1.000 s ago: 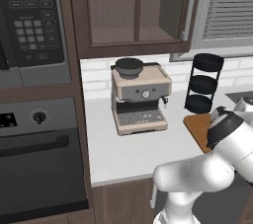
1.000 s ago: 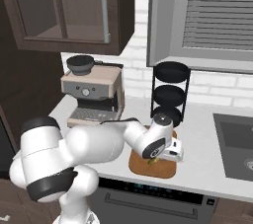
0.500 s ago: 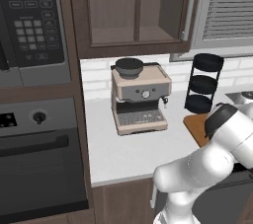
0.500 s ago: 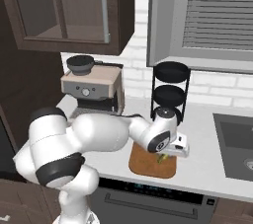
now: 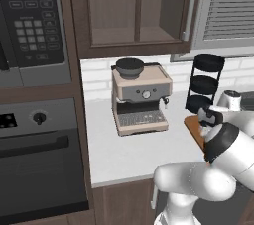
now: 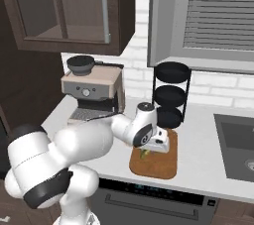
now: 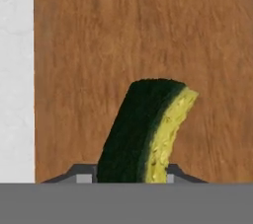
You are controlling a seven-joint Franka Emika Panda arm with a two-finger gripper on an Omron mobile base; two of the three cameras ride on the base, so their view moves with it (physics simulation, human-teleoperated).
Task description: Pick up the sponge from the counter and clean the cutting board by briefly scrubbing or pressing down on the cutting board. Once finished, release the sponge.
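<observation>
Left base view, arm: the white arm bends in from the lower right and reaches over the right end of the counter (image 5: 124, 154).
Left base view, cutting board: only its left edge shows (image 5: 192, 127), just right of the beige coffee machine (image 5: 140, 101) and in front of the black three-tier rack (image 5: 205, 84); the rest is behind the arm.
Right base view, gripper: the gripper (image 6: 147, 150) points down at the cutting board (image 6: 158, 163), close over its back half.
Right base view, sponge: a small yellow-green bit (image 6: 144, 153) shows under the hand, low over the board; whether it touches the wood is hard to tell from here.
Right base view, surroundings: the rack (image 6: 171, 95) stands just behind the board, the coffee machine (image 6: 93, 92) to its left, a sink basin (image 6: 238, 149) well off to the right.
Hand view, sponge: the sponge (image 7: 146, 131) is clamped between the two fingers, dark green layer on the left, yellow on the right, sticking out and curving slightly.
Hand view, cutting board: wood grain (image 7: 123, 35) lies behind the sponge, with a pale strip of counter (image 7: 16, 70) along the left edge.
</observation>
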